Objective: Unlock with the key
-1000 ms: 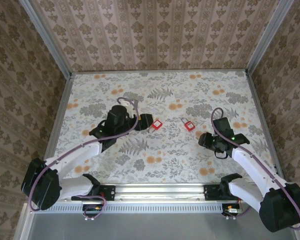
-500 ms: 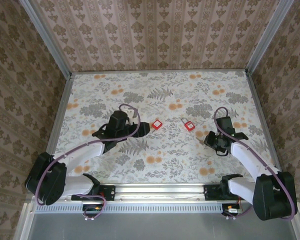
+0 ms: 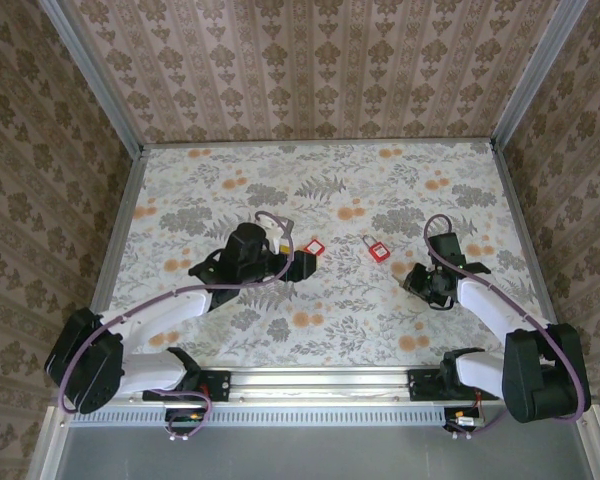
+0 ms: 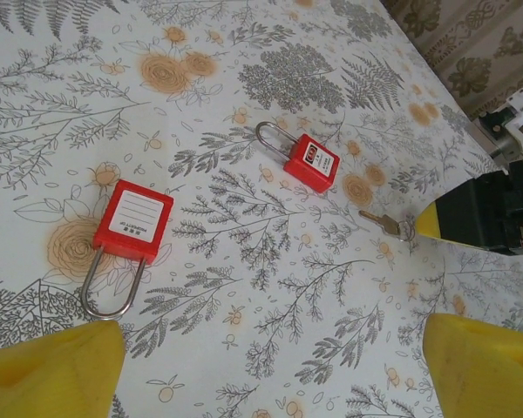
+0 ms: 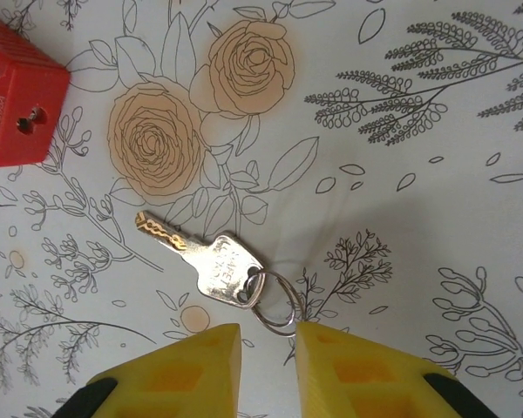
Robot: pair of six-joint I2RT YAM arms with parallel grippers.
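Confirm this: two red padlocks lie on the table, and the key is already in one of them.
Wrong on the key: it lies on the table, outside both red padlocks, as the right wrist view shows.

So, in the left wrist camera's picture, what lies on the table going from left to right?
Near red padlock with the blank white label → far red padlock → key on its ring.
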